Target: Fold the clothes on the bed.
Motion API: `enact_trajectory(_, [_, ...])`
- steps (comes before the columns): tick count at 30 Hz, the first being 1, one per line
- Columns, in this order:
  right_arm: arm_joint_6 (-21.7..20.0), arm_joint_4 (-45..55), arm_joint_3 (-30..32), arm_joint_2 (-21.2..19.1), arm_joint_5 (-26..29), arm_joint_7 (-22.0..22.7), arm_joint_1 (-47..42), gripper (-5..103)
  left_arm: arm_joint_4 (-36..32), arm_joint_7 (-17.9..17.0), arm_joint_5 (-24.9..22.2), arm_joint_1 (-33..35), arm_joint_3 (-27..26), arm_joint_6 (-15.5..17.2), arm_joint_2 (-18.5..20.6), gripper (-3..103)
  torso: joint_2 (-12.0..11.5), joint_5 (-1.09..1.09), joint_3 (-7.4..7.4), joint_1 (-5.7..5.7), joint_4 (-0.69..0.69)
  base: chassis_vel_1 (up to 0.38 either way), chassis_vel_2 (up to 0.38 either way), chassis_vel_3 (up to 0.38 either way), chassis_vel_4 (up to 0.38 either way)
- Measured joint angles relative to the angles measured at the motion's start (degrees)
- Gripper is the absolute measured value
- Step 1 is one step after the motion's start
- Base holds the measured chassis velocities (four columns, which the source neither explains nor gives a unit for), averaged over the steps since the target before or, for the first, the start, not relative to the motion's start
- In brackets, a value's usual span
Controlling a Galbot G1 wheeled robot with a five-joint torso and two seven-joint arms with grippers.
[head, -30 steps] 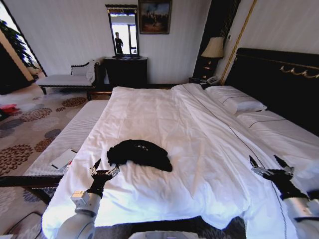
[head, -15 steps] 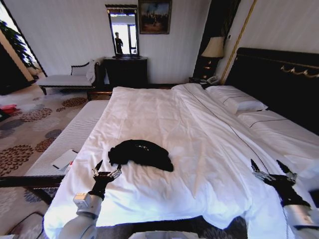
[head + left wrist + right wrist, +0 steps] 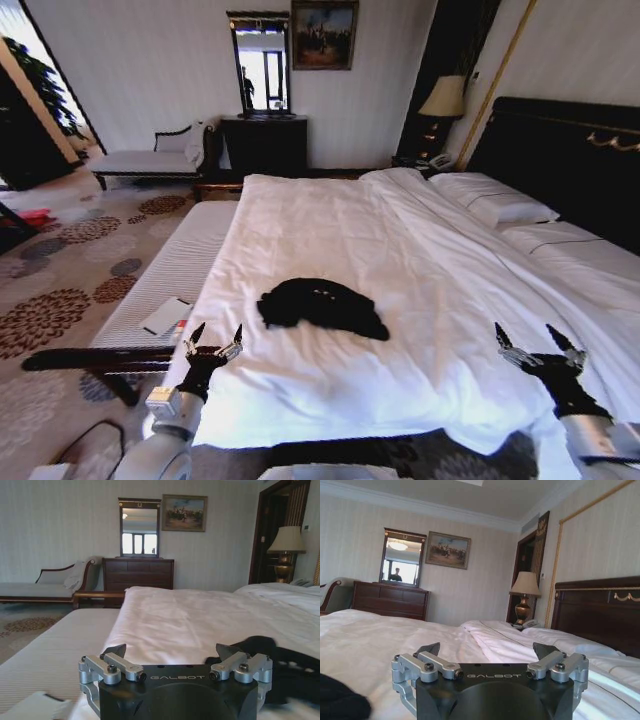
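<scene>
Nearest the robot, 2 grippers hover over the near side of the bed (image 3: 400, 250). The left gripper (image 3: 215, 345) has its fingers spread apart, holding nothing. The right gripper (image 3: 540, 345), well apart on the other side, is likewise spread and empty. Just beyond the left gripper, slightly toward the right one, the clothes (image 3: 320, 305) lie crumpled in a dark heap on the white duvet, touching neither gripper. Farther back, pillows (image 3: 495, 200) rest against the dark headboard (image 3: 570, 150).

The T-shirt (image 3: 322, 304) lies bunched, its lettering unreadable; the bed (image 3: 420, 260) is cut off at the right edge.
</scene>
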Motion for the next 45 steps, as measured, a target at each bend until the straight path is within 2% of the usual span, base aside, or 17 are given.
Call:
enact_trajectory(7, [1.5,-1.2,-0.1,-0.1,-1.0,-0.5,0.2,100,0.2,-0.1,-0.2,-0.2,-0.1,0.0,-0.1,100,0.0,-0.05,-0.01,0.0,0.01,0.197,0.185,-0.187,-0.187])
enact_trajectory(13, [2.4,-1.6,-0.6,-0.5,-0.6,-0.8,0.3,100,0.2,0.0,-0.5,-0.3,-0.3,0.3,0.4,100,0.0,0.08,0.0,0.0,0.01,0.0,0.0,0.0,0.0])
enact_trajectory(16, [2.1,-1.3,-0.8,-2.0,0.9,-0.9,0.1,100,0.2,0.5,-1.4,-0.8,-0.5,0.5,1.6,100,0.0,0.05,0.0,0.0,-0.02,-0.038,-0.032,0.031,0.013])
enact_trajectory(21, [0.1,-0.8,-1.7,-5.5,2.8,1.3,0.4,100,1.0,0.6,-3.8,-3.8,-0.5,1.5,4.1,100,0.0,-0.01,0.0,0.0,0.02,-0.009,-0.011,0.004,0.003])
enact_trajectory(24, [0.0,-1.0,-2.0,-6.5,2.6,1.5,0.7,100,1.5,0.5,-4.5,-5.2,-0.5,1.9,4.8,100,0.0,-0.05,0.0,0.0,0.02,0.0,0.0,0.0,0.0])
enact_trajectory(26, [-0.4,-1.3,-2.2,-7.0,2.1,1.1,1.2,100,2.3,0.2,-5.5,-7.2,-0.4,2.3,5.9,100,0.0,0.0,0.0,0.0,0.02,0.0,0.0,0.0,0.0])
enact_trajectory(31, [-0.6,-2.2,-3.0,-5.6,1.3,-0.3,1.2,100,3.6,0.2,-7.0,-9.1,-0.1,2.8,7.3,100,0.0,0.05,0.0,0.0,-0.01,0.0,0.0,0.0,0.0])
enact_trajectory(39, [0.0,-2.5,-3.7,-4.3,0.9,-1.1,1.1,100,6.1,0.2,-8.3,-12.2,1.4,3.2,9.4,100,0.0,-0.01,0.0,0.0,0.01,0.0,0.0,0.0,0.0])
enact_trajectory(44, [1.0,-2.3,-3.8,-3.8,-0.1,-1.1,1.0,100,7.8,0.5,-11.8,-15.2,2.6,3.8,11.6,100,0.0,0.01,-0.01,0.0,0.01,0.0,0.0,0.0,0.0])
enact_trajectory(45, [1.4,-2.1,-4.0,-3.5,-0.3,-1.1,0.8,100,8.4,1.0,-15.2,-16.9,3.5,4.5,13.3,100,0.0,0.01,0.0,0.0,-0.01,0.0,0.0,0.0,0.0])
